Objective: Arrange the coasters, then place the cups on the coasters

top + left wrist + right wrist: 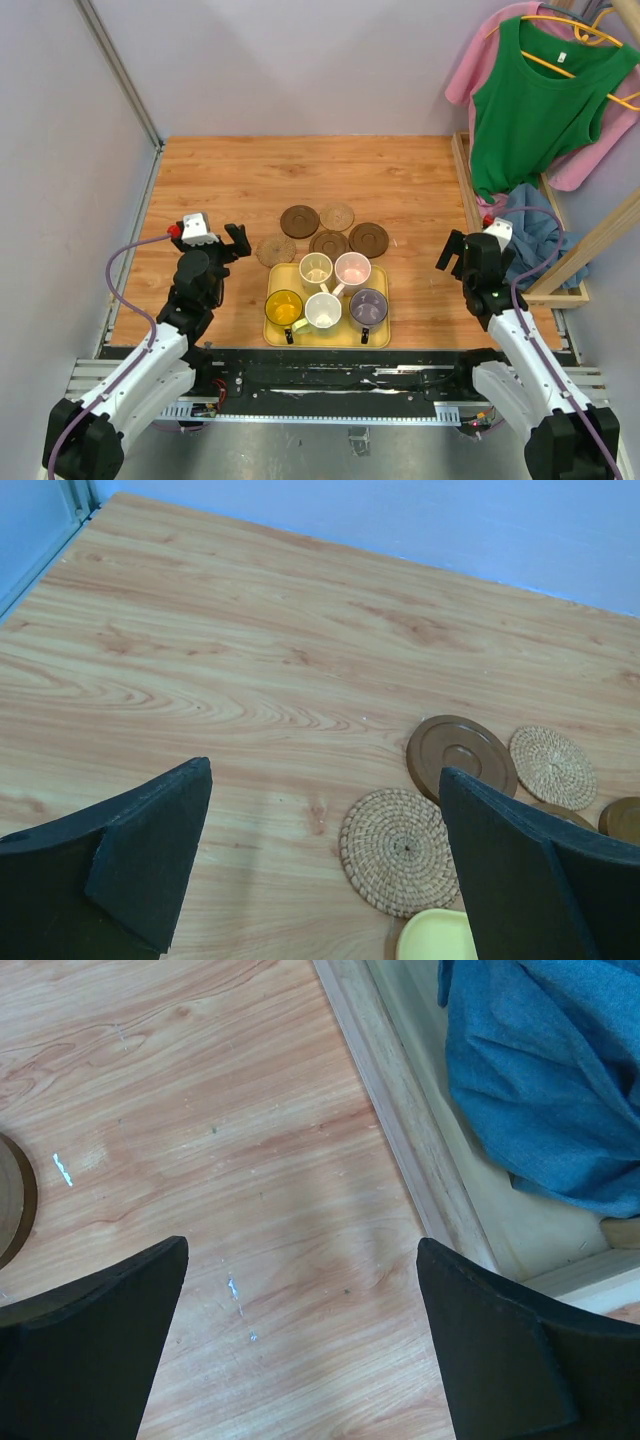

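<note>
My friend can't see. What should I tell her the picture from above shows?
Five mugs sit on a yellow tray near the front of a wooden table, with five round coasters clustered just behind it. A robot arm stands on each side, left gripper and right gripper both open and empty.

The tray (376,340) is sitting on the table (200,180), at the middle of its near edge; five cups (324,311) are standing in it, two in the back row and three in the front; five coasters (299,220) are lying clustered on the table just behind the tray; the left gripper (238,241) is hovering left of them; the right gripper (448,255) is hovering right of the tray, beside the frame (465,190) along the table's right edge; a cloth (530,225) is lying in that frame.
</note>
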{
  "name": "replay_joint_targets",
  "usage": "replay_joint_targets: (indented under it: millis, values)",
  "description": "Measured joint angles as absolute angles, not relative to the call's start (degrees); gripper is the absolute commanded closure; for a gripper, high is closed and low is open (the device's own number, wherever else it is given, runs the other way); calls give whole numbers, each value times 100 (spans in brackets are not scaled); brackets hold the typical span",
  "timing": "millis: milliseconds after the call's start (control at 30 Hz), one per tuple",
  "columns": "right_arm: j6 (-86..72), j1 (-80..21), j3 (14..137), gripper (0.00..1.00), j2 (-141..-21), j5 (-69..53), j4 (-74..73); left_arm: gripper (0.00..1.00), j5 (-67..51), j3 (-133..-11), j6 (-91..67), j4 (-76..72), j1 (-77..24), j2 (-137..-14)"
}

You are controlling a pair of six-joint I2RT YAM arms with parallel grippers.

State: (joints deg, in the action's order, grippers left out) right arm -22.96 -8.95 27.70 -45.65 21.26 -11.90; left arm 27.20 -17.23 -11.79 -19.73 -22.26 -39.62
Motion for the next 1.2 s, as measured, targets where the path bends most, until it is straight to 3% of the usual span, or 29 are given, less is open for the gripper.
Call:
replay_joint_targets:
  millis: [600, 900, 1200]
  values:
    - [-2451, -930, 2875, 2, -4637, 2259, -1306, 0, 3199, -1754, -1291, -1946, -2226, -4051]
    - [-2353, -930, 3699, 2, -5369, 2080, -1358, 0, 3494, -2451, -1376, -1726, -2226, -4543]
    - [-2049, -930, 5111, 2, -6582, 2134, -1485, 0, 3636, -3476, -1304, -1806, -2226, -5977]
